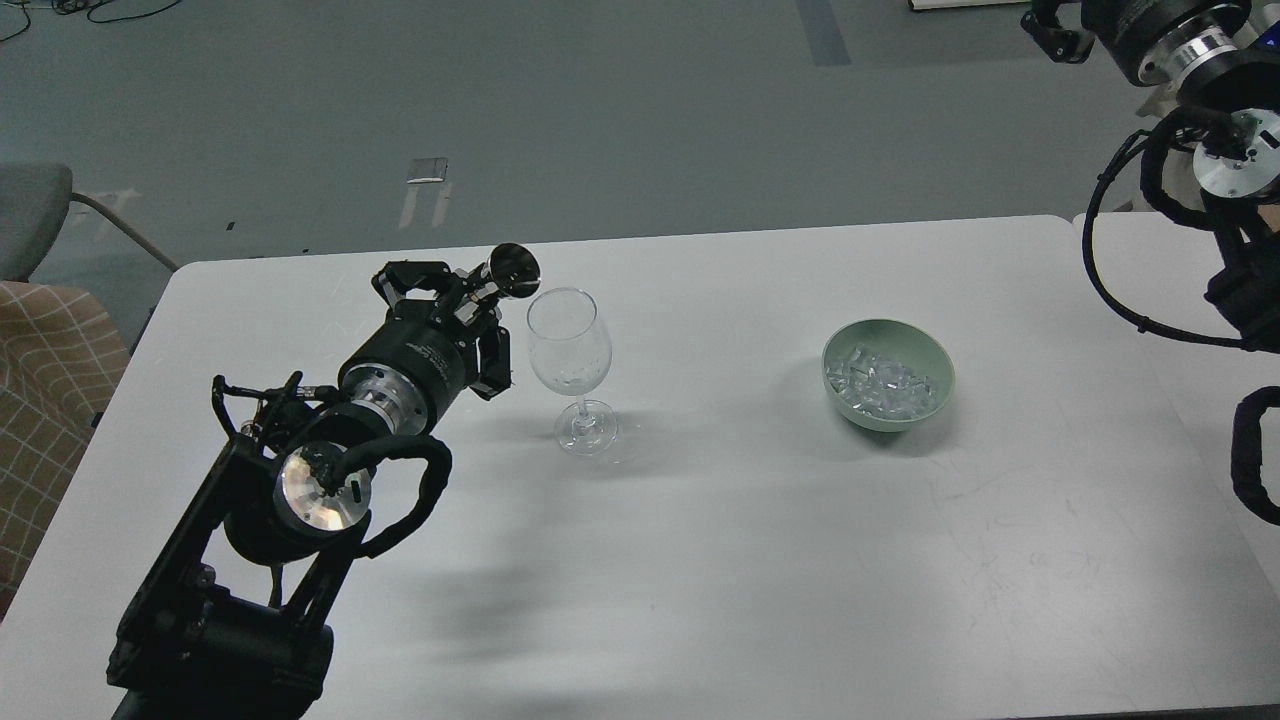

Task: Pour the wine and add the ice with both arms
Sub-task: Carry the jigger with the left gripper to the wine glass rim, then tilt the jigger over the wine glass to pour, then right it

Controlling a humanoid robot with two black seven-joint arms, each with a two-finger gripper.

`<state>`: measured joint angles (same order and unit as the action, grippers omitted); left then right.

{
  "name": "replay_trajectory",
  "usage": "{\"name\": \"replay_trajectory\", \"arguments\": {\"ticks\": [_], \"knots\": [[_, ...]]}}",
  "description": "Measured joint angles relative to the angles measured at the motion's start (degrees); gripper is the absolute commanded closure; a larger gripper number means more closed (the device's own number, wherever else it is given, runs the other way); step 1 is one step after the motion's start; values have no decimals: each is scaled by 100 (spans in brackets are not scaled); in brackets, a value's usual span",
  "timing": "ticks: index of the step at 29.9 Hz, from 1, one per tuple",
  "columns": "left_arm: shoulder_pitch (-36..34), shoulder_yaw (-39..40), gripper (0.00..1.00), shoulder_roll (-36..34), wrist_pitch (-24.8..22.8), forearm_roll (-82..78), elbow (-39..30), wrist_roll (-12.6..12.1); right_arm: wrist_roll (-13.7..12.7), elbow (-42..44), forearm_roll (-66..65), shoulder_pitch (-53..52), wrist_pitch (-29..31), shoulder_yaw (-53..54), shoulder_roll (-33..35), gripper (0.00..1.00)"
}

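My left gripper (468,292) is shut on a small shiny metal cup (513,270). It holds the cup tilted, with its mouth just left of the rim of the clear stemmed wine glass (568,345), which stands upright on the white table (700,560). I cannot make out any wine in the cup or the glass. The ice (880,385) lies in a pale green bowl (941,366) to the right of the glass. My right gripper (1050,28) is raised at the top right corner, partly cut off by the frame edge, far from the bowl.
A second white table (1170,330) adjoins on the right, under my right arm. A chair with checked fabric (50,380) stands left of the table. The grey floor lies beyond the far edge.
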<state>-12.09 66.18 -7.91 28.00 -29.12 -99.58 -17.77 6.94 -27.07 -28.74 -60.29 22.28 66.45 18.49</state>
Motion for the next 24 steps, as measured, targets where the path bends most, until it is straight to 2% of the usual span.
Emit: {"name": "replay_trajectory", "arguments": {"ticks": [24], "knots": [[-63, -88, 100, 22, 0, -558, 144, 43, 9, 0, 0, 0, 24, 9, 102, 0]]}}
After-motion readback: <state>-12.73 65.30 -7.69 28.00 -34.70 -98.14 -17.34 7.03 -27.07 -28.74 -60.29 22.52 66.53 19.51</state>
